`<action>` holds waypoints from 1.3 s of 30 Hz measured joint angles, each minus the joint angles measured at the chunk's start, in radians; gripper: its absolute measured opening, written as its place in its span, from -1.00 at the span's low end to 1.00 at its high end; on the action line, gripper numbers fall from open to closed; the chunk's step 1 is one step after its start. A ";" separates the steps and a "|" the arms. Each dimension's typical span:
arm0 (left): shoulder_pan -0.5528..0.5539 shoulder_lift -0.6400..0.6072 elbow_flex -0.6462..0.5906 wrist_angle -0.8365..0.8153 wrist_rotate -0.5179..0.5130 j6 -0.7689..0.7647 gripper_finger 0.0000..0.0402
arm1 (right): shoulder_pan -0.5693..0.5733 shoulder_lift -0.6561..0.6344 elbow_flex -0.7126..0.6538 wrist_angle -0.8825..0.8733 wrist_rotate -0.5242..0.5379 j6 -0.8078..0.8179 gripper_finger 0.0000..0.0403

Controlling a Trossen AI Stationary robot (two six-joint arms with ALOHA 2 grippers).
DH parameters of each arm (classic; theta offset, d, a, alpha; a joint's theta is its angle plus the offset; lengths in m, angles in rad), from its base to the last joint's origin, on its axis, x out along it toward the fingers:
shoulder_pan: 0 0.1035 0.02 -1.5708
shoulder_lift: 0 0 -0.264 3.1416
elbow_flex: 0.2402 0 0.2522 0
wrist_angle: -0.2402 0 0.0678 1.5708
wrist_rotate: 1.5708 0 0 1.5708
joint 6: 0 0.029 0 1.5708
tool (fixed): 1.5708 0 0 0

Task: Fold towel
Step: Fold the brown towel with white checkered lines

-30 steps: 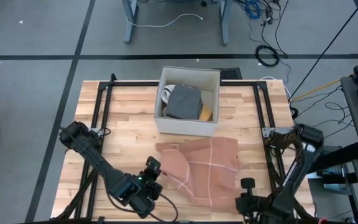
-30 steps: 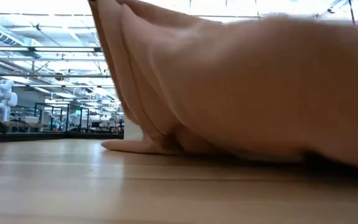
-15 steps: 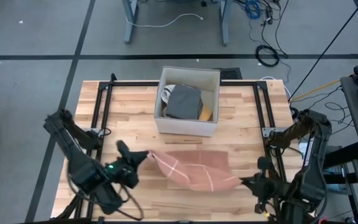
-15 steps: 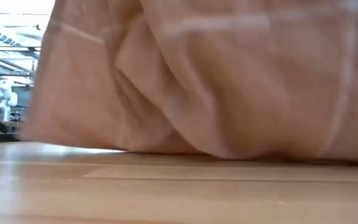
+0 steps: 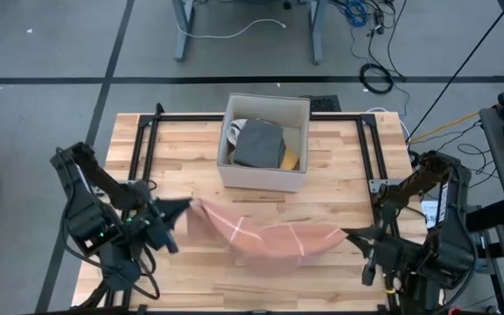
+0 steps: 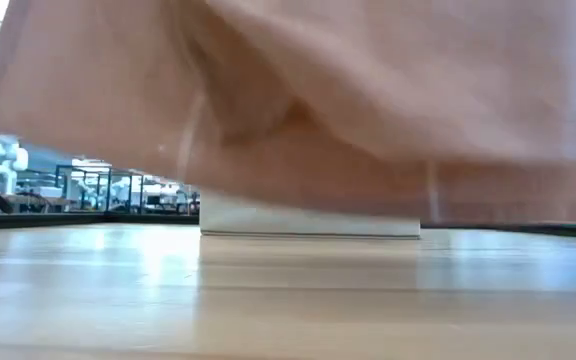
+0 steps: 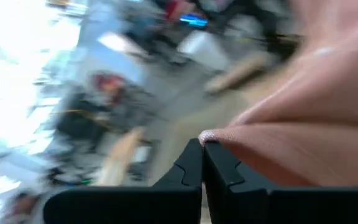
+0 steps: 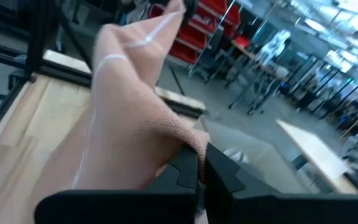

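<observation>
Both pairs of jaws are pinching the towel: in the left wrist view the left gripper is pressing its two dark fingers together on a rounded corner of the pinkish-tan cloth, and in the right wrist view the right gripper is clamping its fingers on another corner, with the fabric rising away from it in a loose fold marked by pale stripes.

Seen from above, the two arms are sitting at the near edge of the table, the left gripper at the cloth's left end and the right gripper at its right end. Between them the towel is hanging as a drooping band across the near half of the wooden top, sagging in the middle, with thin light lines crossing it.

From the low view, the towel is filling nearly the whole upper part of the picture, its lower edge hanging just above the boards, so that a strip of bare table is showing under it. Whether any part of the cloth is touching the wood cannot be told.

Farther back, behind the towel, a white box is standing near the middle of the table's far side, holding a folded grey cloth and something yellow beside it. A black metal frame is running around the table's far half.
</observation>
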 joint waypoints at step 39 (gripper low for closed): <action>0.264 -0.014 0.001 0.209 0.176 0.340 -1.00 | -0.090 -0.157 0.084 0.031 -0.195 -0.418 -1.00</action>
